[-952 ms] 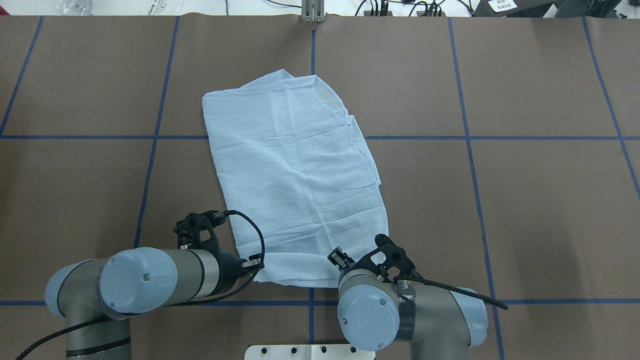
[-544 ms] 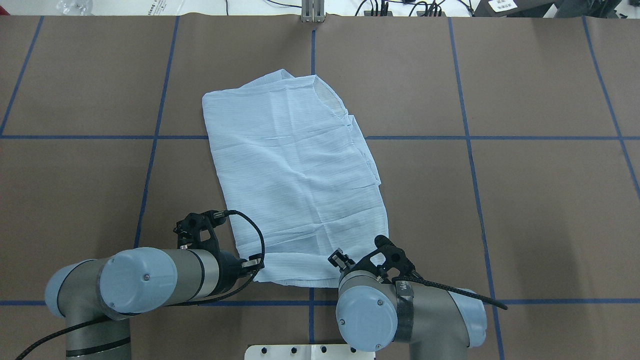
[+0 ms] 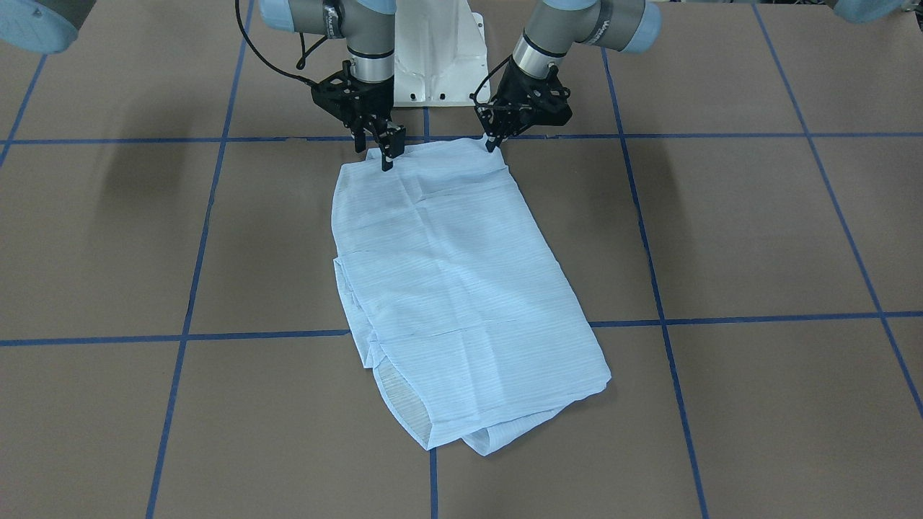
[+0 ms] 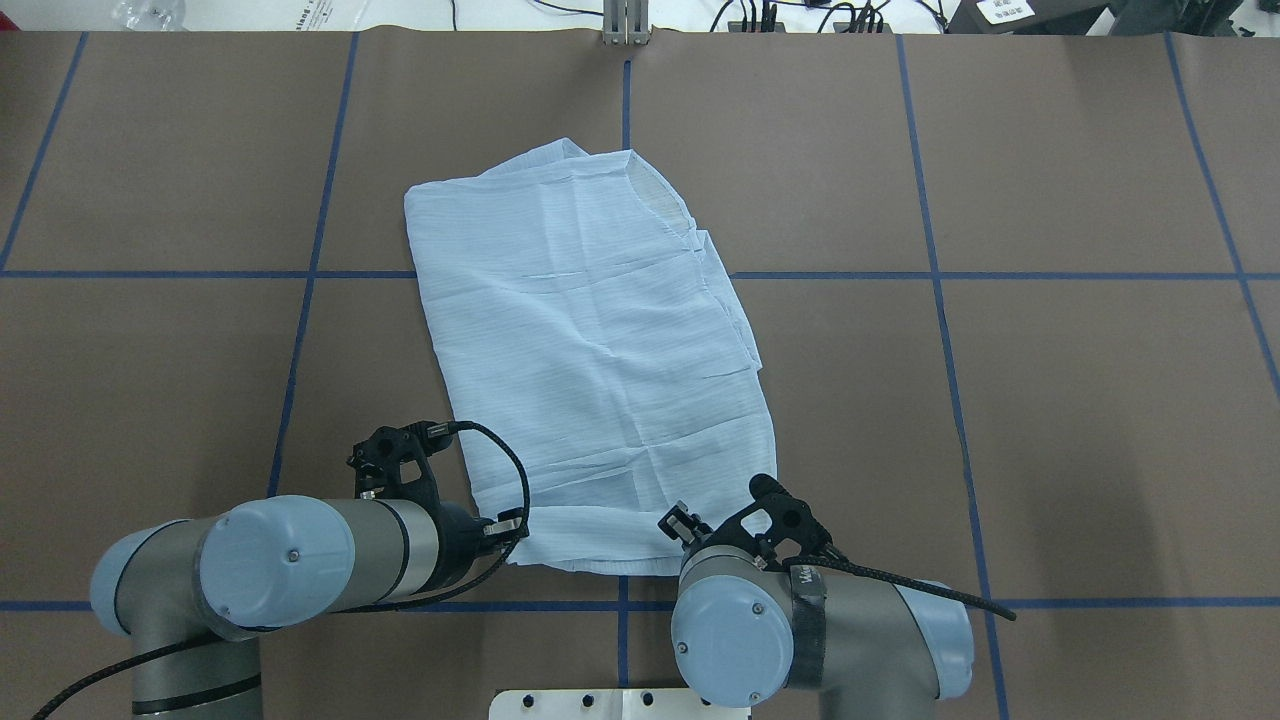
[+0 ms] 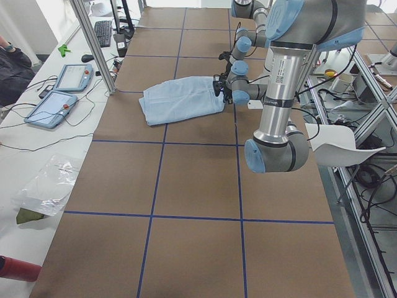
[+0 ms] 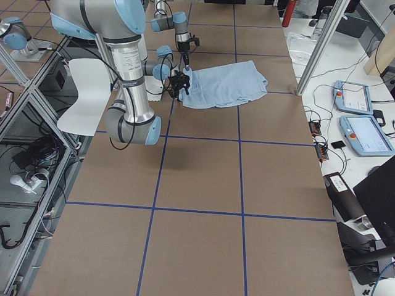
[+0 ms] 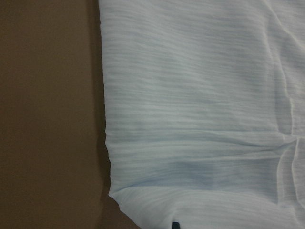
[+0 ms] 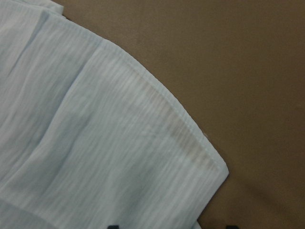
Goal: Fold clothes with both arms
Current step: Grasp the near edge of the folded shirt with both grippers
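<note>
The light blue shirt (image 3: 461, 288) (image 4: 590, 340) lies folded into a long panel on the brown table, its hem end nearest the robot. My left gripper (image 3: 492, 146) is at one near corner. Its tips meet in the left wrist view (image 7: 175, 225) at the cloth's edge, so it looks shut on the hem. My right gripper (image 3: 373, 155) stands open over the other near corner. The right wrist view shows its two fingertips (image 8: 112, 226) wide apart just short of the shirt corner (image 8: 209, 162). In the overhead view fingertips of both grippers show.
The white pedestal base (image 3: 440, 58) stands just behind both grippers. Blue tape lines (image 3: 649, 321) cross the brown table cover (image 3: 721, 231). A metal post (image 4: 626, 25) rises at the far edge. Tablets (image 5: 53, 105) lie on the side bench.
The right wrist has shifted slightly back toward the robot's base and lower over the shirt's near corner. The left arm and the shirt have stayed still.
</note>
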Controlling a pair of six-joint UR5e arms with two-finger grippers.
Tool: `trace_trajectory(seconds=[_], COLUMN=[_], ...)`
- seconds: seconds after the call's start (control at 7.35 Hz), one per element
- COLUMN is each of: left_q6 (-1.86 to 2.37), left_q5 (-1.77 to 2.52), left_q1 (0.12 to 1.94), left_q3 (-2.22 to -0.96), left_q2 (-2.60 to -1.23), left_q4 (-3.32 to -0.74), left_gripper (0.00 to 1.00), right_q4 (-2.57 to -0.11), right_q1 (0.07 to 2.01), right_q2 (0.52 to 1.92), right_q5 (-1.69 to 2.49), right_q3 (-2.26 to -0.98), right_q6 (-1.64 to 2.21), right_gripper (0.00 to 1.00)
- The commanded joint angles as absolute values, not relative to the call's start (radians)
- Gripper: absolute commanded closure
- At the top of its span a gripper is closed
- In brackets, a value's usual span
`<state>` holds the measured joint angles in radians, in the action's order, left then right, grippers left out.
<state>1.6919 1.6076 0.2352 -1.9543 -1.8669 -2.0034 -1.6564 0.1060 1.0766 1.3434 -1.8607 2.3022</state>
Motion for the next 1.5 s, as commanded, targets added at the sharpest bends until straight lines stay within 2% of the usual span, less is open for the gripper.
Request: trace_trajectory(seconds=[0.0,0.14,0.41,1.09,1.36], left_q6=[1.692,1.692,1.692,1.684,1.681], left_q5=[1.606,1.606,1.608,1.608,1.620], left_q1=[0.235,0.235,0.235,0.238,0.241], left_q3=[-1.954,-1.954,-1.954,-1.954,-2.024], left_q2=[-1.867,-1.867,-1.867,-1.868,-1.870], left_q4=[-2.003,-2.003,-2.003,-2.003,-2.002], left_gripper=[1.00,1.00,1.00,1.00,1.00], right_q4=[-1.657,-1.655,-1.648,-1.646,-1.690], right_q1=[0.094,0.094,0.092,0.127,0.193], right_q2=[1.077,1.077,1.077,1.049,1.058], right_q5=[1.336,1.335,1.330,1.321,1.350], right_q3=[-1.858,-1.856,-1.858,-1.877,-1.968], right_q6=[2.306,2.316,2.371,2.364,2.311], right_gripper=[0.27,0.37,1.00,1.00,1.00])
